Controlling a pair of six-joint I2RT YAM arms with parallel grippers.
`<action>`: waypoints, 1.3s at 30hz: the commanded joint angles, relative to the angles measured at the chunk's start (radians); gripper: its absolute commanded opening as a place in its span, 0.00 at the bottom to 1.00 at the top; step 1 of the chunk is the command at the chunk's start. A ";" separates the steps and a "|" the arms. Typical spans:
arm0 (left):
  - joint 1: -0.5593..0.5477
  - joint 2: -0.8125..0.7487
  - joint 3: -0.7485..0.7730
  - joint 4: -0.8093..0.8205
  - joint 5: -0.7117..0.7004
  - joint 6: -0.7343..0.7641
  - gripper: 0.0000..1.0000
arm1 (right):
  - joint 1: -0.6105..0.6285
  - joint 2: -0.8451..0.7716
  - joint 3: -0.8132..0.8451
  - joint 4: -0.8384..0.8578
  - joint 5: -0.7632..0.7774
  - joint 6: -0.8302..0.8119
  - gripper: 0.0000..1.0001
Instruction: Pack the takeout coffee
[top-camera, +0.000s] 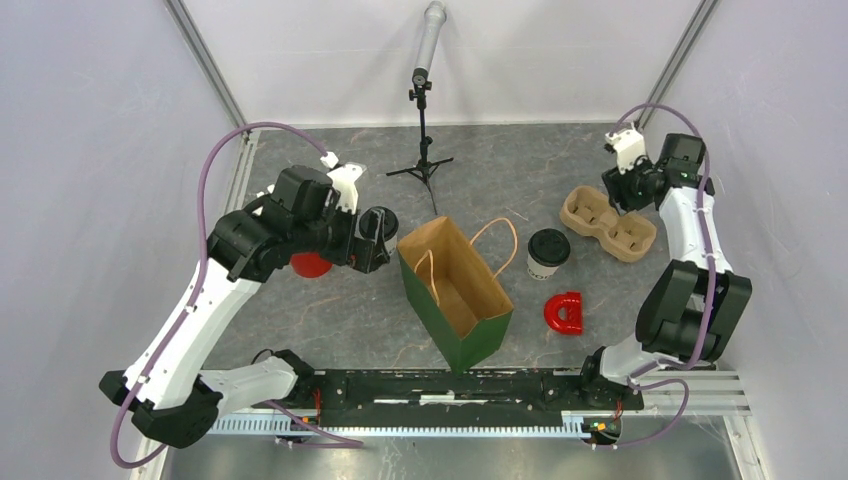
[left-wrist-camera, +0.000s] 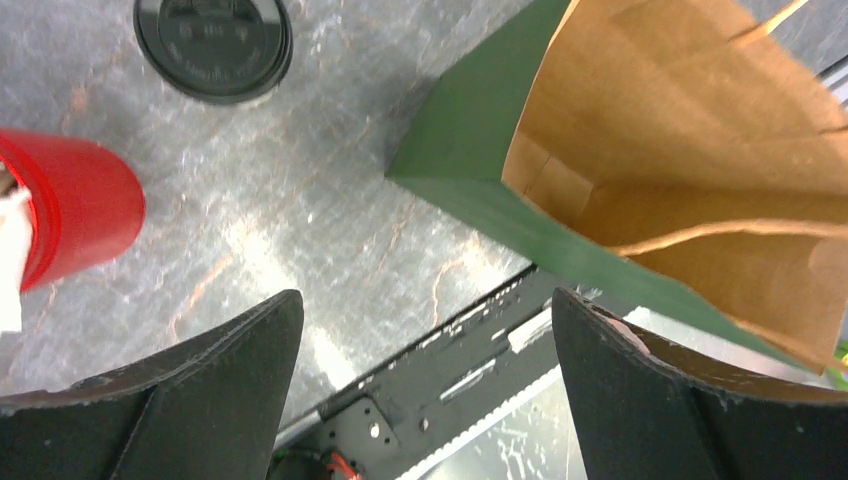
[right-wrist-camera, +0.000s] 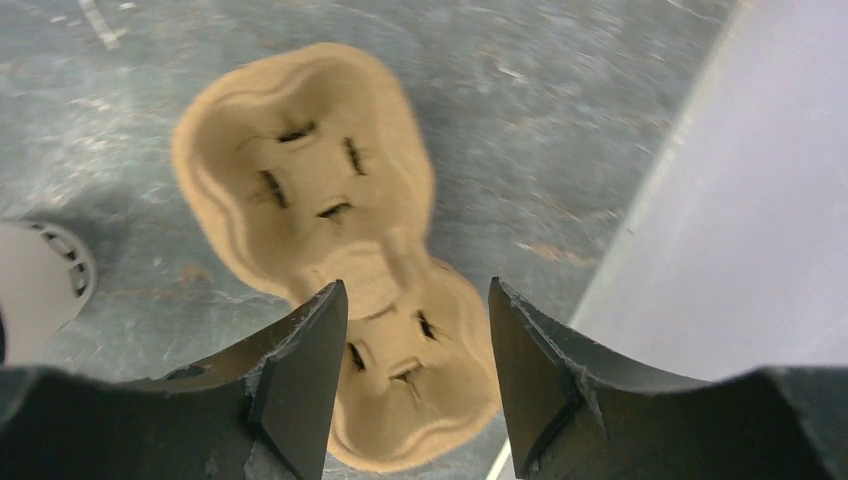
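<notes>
Left claw (left-wrist-camera: 425, 300) spread wide beside green bag (left-wrist-camera: 470, 190), my right claw (right-wrist-camera: 415, 290) half spread over carrier (right-wrist-camera: 290, 130), takeout coffee (top-camera: 548, 250) upright between bag and carrier

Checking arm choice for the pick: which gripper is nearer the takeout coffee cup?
Right. The right gripper hangs over the cardboard carrier, just beyond and right of the cup. The left gripper is on the other side of the green bag, well to the cup's left.
</notes>
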 joint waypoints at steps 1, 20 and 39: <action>0.003 -0.004 0.048 -0.142 -0.029 -0.022 1.00 | 0.006 0.053 0.056 -0.130 -0.227 -0.207 0.62; 0.003 0.017 0.035 -0.173 0.001 -0.053 1.00 | 0.016 0.144 0.064 -0.228 -0.086 -0.404 0.60; 0.002 0.018 0.042 -0.181 -0.024 -0.063 1.00 | 0.022 0.207 0.084 -0.211 -0.111 -0.405 0.61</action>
